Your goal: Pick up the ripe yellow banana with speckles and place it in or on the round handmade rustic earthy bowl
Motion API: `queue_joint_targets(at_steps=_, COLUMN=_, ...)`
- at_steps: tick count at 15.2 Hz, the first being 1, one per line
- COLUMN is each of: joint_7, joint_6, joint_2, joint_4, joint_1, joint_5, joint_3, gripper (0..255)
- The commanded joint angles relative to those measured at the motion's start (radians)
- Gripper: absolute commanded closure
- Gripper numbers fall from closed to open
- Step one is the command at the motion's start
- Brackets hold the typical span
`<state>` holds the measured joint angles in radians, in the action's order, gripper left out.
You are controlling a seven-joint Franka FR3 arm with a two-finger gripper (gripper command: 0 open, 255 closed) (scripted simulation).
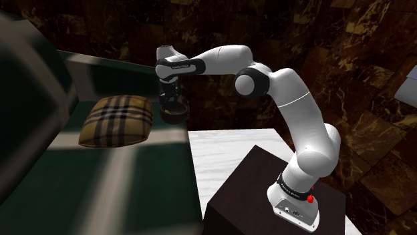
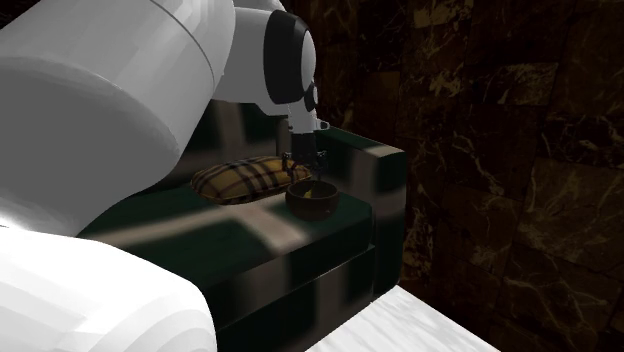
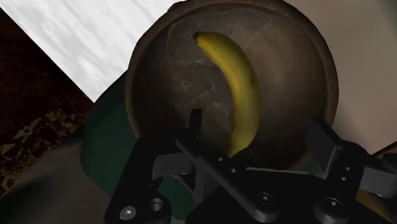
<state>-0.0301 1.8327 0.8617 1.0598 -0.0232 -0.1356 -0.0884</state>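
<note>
The curved, smooth yellow banana lies inside the round, rough-textured brown bowl. The gripper hangs above it, fingers released and spread apart. The bowl rests on a dark green sofa beside a plaid cushion.

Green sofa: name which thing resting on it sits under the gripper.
The round brown bowl holding the yellow banana; the tan plaid cushion lies beside it.

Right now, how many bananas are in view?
1. The banana lies inside the brown bowl, beneath the open gripper. Another could hide behind the cushion.
</note>
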Motion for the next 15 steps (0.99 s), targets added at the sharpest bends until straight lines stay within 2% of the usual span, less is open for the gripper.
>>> queue_joint_targets(at_steps=1, joint_7=0.000, joint_6=0.000, joint_2=0.000, joint_4=0.000, joint_1=0.000, joint_5=0.000, joint_3=0.000, gripper=0)
queue_joint_targets(at_steps=3, joint_7=0.000, joint_6=0.000, joint_2=0.000, joint_4=0.000, joint_1=0.000, joint_5=0.000, joint_3=0.000, gripper=0)
queue_joint_targets(at_steps=7, joint_7=-0.007, joint_6=-0.129, joint_2=0.003, joint_4=-0.132, joint_1=0.010, joint_5=0.003, joint_3=-0.001, gripper=0)
queue_joint_targets(at_steps=15, joint_7=-0.007, joint_6=-0.129, joint_2=0.003, joint_4=-0.132, joint_1=0.010, joint_5=0.003, joint_3=-0.001, gripper=0)
